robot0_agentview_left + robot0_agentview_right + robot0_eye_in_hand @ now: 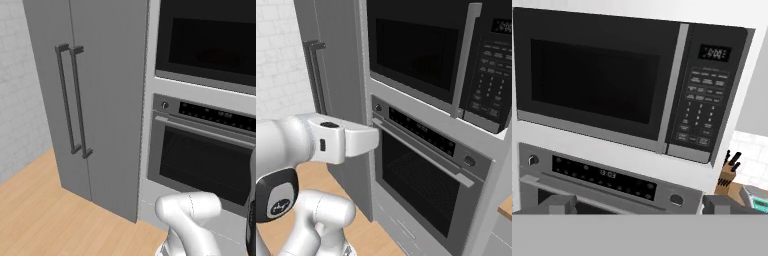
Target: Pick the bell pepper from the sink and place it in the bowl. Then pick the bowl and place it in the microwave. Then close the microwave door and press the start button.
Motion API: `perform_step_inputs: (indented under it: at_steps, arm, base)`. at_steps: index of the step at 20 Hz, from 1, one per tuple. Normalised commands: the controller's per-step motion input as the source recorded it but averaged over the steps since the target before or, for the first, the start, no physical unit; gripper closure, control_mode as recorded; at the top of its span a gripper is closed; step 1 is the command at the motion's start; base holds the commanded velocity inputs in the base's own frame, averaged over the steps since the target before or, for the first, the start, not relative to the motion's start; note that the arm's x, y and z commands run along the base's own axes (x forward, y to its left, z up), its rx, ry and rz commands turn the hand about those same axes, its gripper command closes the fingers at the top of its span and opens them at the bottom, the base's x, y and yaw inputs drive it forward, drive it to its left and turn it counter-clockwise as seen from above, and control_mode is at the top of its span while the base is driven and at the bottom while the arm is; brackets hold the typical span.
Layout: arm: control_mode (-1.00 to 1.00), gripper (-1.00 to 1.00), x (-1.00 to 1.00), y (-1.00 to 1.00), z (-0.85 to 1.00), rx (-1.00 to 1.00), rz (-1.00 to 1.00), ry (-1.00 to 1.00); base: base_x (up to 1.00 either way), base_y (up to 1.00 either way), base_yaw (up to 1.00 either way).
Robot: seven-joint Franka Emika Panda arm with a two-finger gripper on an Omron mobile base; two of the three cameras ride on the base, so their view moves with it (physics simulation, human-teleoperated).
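The microwave (612, 80) is built into the wall above an oven, also seen in the left base view (210, 40) and the right base view (416, 50). The microwave door (597, 75), a dark window in a grey frame, stands shut, with a vertical handle (674, 85) and a keypad (704, 107) to its right. My gripper (639, 205) faces the unit from some distance, open, its fingertips (559, 204) far apart with nothing between them. The bell pepper, the sink and the bowl are out of view.
Under the microwave sits the oven (200, 160) with a bar handle (426, 155). A tall grey fridge (90, 100) with two bar handles stands to the left. A knife block (728, 172) rests on a counter at right. Wooden floor (35, 210) lies at lower left.
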Motion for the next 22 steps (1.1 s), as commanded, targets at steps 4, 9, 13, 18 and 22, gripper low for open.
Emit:
perform_step_inputs:
  at_steps: [4, 9, 13, 18, 22]
  arm:
    - [-1.0, -1.0, 0.34, -0.11, -0.02, 0.0, 0.0, -0.06]
    - [-1.0, -1.0, 0.22, -0.09, -0.01, 0.0, 0.0, -0.06]
    - [-1.0, -1.0, 0.09, -0.18, 0.0, 0.0, 0.0, -0.07]
    - [-1.0, -1.0, 0.0, -0.33, 0.0, 0.0, 0.0, -0.09]
    - [-1.0, -1.0, 0.0, -0.32, -0.03, 0.0, 0.0, -0.09]
  base:
    - [0.0, 0.0, 0.0]
    - [0.0, 0.0, 0.0]
    - [0.0, 0.0, 0.0]
    - [0.0, 0.0, 0.0]
    - [0.0, 0.0, 0.0]
